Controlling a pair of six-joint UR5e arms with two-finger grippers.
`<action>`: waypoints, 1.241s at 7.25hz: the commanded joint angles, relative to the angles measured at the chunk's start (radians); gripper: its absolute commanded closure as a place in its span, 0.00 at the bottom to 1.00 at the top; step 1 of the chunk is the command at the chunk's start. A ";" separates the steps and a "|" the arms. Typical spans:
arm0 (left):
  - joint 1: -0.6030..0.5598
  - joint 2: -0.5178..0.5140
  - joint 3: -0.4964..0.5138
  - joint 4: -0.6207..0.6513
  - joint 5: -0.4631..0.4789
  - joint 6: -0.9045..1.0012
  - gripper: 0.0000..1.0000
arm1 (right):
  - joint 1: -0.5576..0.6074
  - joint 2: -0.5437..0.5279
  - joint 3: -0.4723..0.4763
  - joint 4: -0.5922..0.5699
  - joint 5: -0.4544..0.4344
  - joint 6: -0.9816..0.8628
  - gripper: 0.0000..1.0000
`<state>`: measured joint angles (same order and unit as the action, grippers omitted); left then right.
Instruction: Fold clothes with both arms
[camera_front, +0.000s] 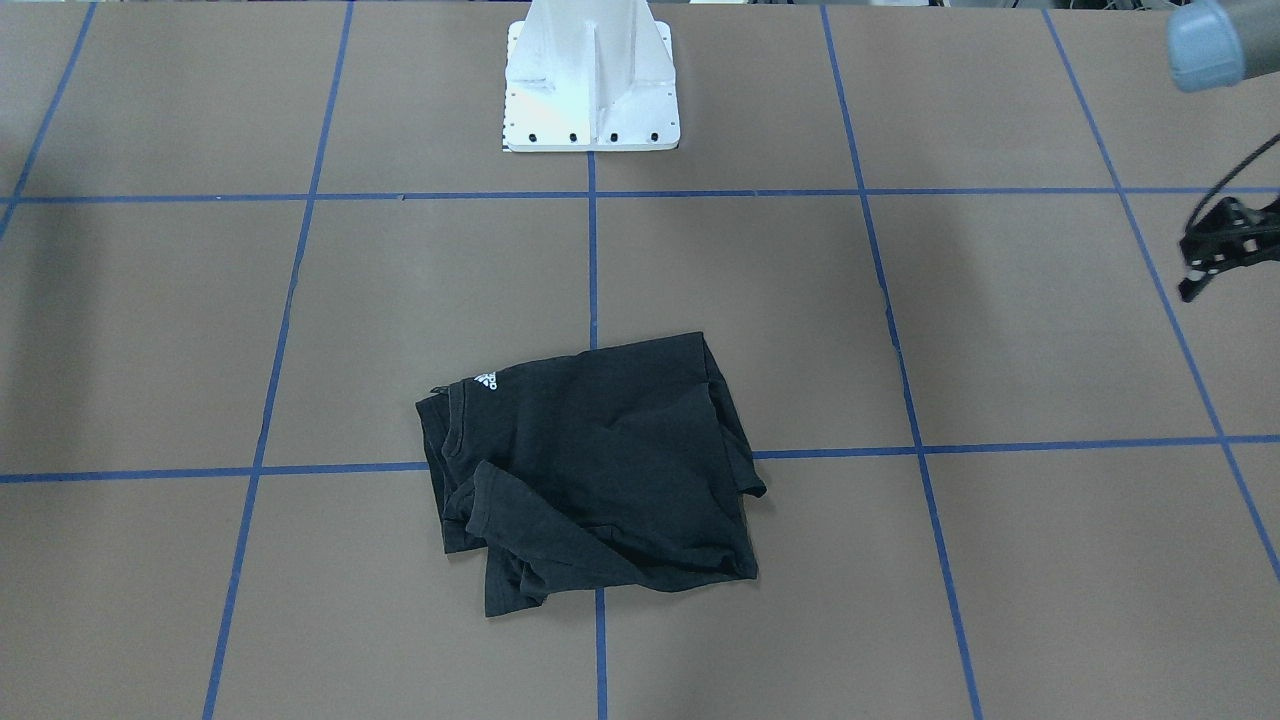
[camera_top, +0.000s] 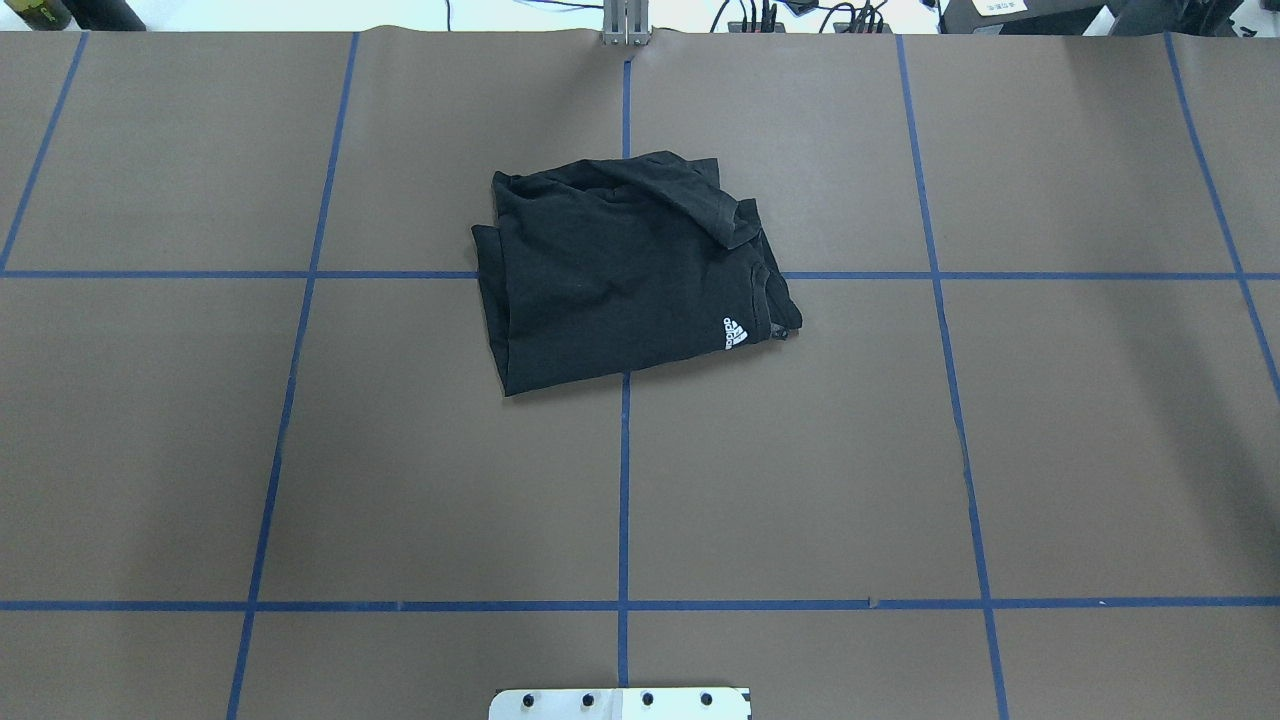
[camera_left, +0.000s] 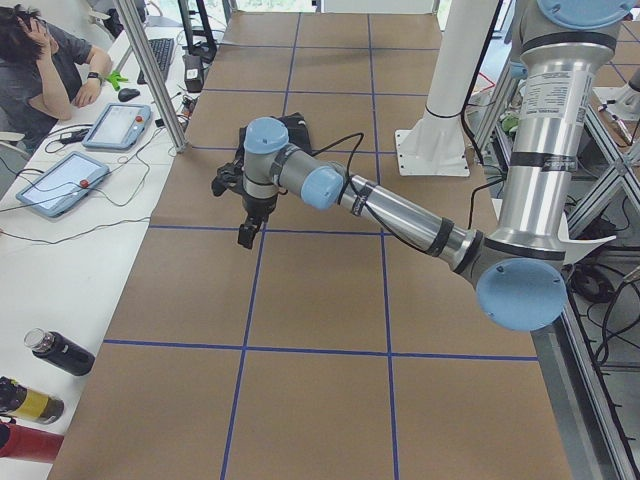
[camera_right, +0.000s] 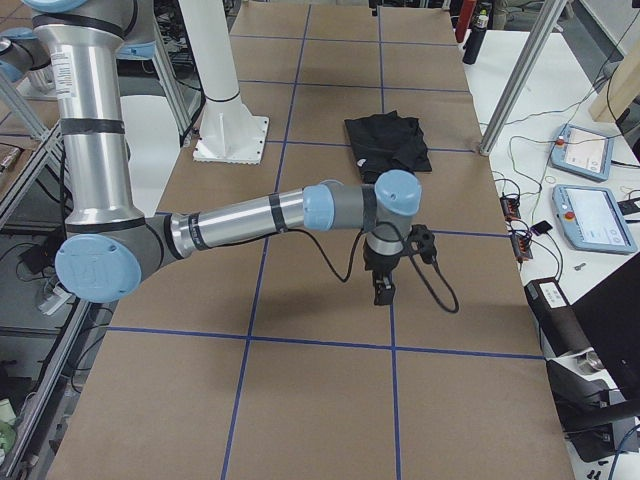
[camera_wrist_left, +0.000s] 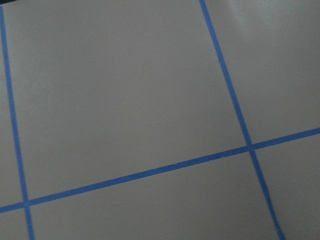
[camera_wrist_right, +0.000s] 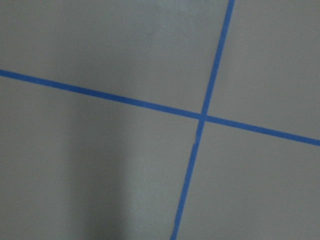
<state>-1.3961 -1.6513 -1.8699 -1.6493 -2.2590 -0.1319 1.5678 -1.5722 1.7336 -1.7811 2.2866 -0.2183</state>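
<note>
Black cotton, the T-shirt (camera_top: 620, 270) lies folded into a rough rectangle near the middle of the table (camera_top: 1000, 450). It sits over a crossing of blue tape lines (camera_top: 625, 480), on the far side from the white base (camera_front: 592, 80), with its small white logo (camera_top: 734, 334) facing up. The fold looks close to done, yet it is loose: a sleeve (camera_front: 510, 500) pokes out along one edge and the layers do not line up. If another fold is tried, a gripper closing on only the top layer would likely peel the stack open. Two arms lifting unevenly could drag the soft cloth into a bunch.

The left arm (camera_left: 400, 210) stretches high and outward to its own side, with the left gripper (camera_left: 246, 235) pointing down above bare table, well apart from the shirt. The right arm (camera_right: 240, 218) mirrors it, and the right gripper (camera_right: 383, 292) is also aimed down. Neither holds anything. Whether their fingers are spread or pressed together I cannot tell.
</note>
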 joint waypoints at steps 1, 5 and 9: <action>-0.179 0.068 0.107 -0.007 -0.148 0.126 0.00 | 0.060 -0.090 -0.025 0.069 0.004 -0.032 0.00; -0.173 0.168 0.071 -0.043 -0.103 0.124 0.00 | 0.031 -0.069 -0.032 0.172 0.036 0.012 0.00; -0.173 0.180 0.069 -0.046 -0.109 0.120 0.00 | -0.025 -0.062 0.001 0.183 0.059 0.218 0.00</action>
<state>-1.5698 -1.4740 -1.8004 -1.6936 -2.3646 -0.0117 1.5467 -1.6315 1.7315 -1.5999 2.3448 -0.0149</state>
